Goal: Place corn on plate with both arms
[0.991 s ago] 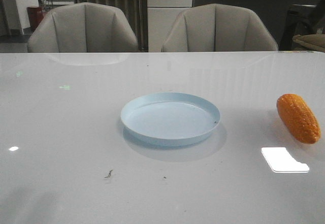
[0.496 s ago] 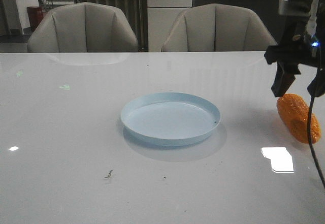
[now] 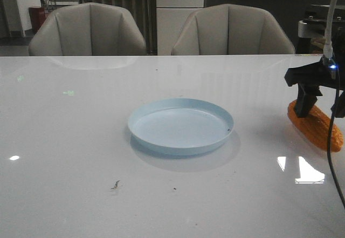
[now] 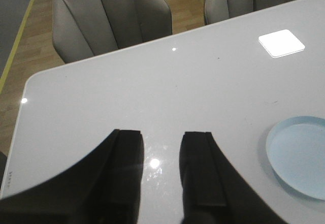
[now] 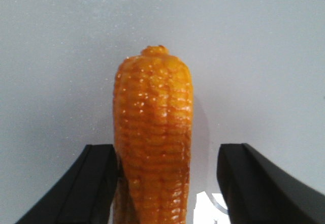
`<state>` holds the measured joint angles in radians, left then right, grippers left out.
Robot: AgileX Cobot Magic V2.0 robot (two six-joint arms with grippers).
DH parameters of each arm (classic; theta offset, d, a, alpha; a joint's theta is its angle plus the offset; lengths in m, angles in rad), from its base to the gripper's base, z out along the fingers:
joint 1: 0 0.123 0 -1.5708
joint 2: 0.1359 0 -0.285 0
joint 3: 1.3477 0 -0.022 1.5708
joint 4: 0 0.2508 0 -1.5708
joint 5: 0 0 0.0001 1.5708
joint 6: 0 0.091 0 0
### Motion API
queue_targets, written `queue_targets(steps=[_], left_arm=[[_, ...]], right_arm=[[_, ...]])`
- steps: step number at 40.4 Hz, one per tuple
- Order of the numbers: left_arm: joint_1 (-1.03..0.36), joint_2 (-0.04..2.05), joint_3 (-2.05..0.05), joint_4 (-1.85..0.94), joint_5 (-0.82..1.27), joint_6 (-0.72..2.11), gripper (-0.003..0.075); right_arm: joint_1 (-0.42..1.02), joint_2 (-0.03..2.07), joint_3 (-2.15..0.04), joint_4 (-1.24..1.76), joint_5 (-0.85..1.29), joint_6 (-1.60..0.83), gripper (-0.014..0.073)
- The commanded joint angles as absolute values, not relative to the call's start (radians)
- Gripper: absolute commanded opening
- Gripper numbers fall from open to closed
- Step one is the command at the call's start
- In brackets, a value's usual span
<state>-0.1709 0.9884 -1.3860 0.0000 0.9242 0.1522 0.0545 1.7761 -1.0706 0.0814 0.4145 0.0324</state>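
Observation:
The orange corn lies on the white table at the far right, well to the right of the pale blue plate, which holds nothing. My right gripper is down over the corn, open, with a finger on each side of it. In the right wrist view the corn lies between the fingers of the right gripper; one finger touches it, the other stands apart. My left gripper is open and empty above bare table, with the plate off to one side. It is out of the front view.
Two grey chairs stand behind the table's far edge. A cable hangs from the right arm in front of the corn. Small dark specks lie on the table near the front.
The right arm came into view from the upper right and lowered until its open fingers straddle the corn. The corn has shifted slightly. The plate has not moved.

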Motion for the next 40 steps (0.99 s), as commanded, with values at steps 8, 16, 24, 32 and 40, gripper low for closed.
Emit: queue_targets(steps=[8, 16, 24, 32, 40], left_arm=[[-0.178, 0.957, -1.347, 0.0, 0.836, 0.144, 0.028], [-0.178, 0.957, -1.347, 0.0, 0.817, 0.144, 0.028], [-0.178, 0.957, -1.347, 0.0, 0.813, 0.144, 0.028], [-0.178, 0.957, -1.347, 0.0, 0.809, 0.144, 0.028], [-0.178, 0.957, -1.347, 0.0, 0.809, 0.144, 0.028]], right_arm=[[0.047, 1.731, -1.1, 0.056, 0.337, 0.03, 0.0528], [0.047, 1.755, -1.1, 0.058, 0.365, 0.03, 0.0528], [0.049, 1.768, -1.1, 0.064, 0.369, 0.03, 0.051], [0.049, 1.784, -1.1, 0.064, 0.391, 0.03, 0.0289], [0.06, 1.775, -1.193, 0.065, 0.454, 0.03, 0.0219]])
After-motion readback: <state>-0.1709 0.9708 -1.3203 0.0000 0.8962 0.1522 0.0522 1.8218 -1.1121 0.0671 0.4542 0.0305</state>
